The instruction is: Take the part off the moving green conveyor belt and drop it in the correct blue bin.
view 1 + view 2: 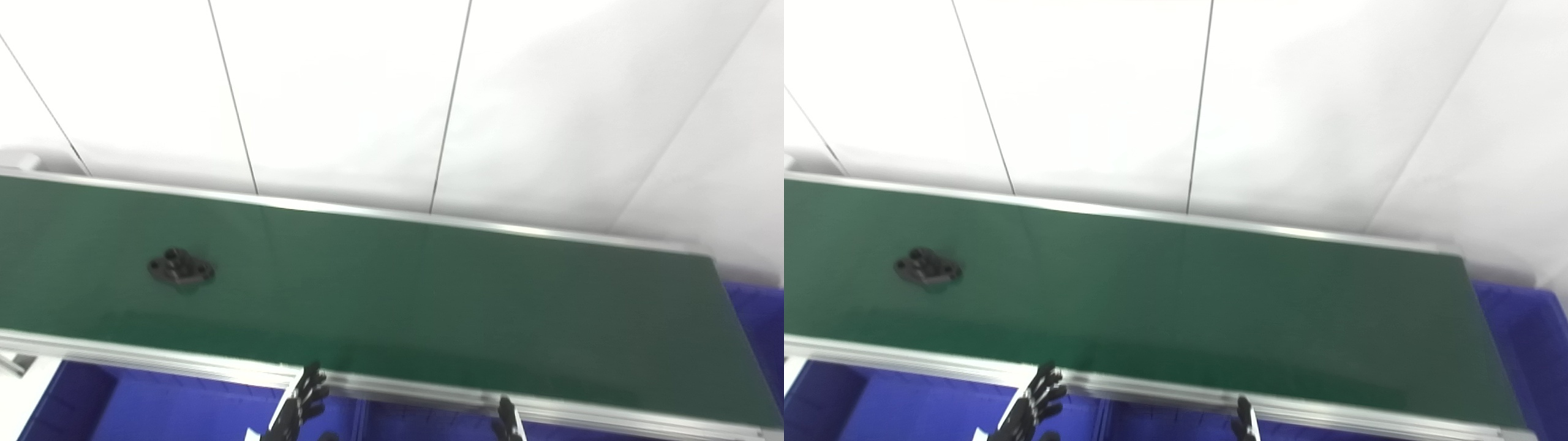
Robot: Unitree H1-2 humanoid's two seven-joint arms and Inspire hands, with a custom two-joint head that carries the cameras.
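A small black part (pixel 180 268) with several round holes lies flat on the left stretch of the green conveyor belt (pixel 429 294). My left hand (pixel 300 401) pokes up at the bottom edge, just below the belt's near rail, fingers spread and holding nothing. It is well to the right of the part and nearer to me. Only the fingertips of my right hand (pixel 507 419) show at the bottom edge, over the near rail; its state is hidden. Blue bins (pixel 171 404) lie under the belt's near side.
A silver rail (pixel 153 361) runs along the belt's near edge and another along the far edge. Another blue bin (pixel 759 331) sits past the belt's right end. White wall panels (pixel 343 98) stand behind the belt.
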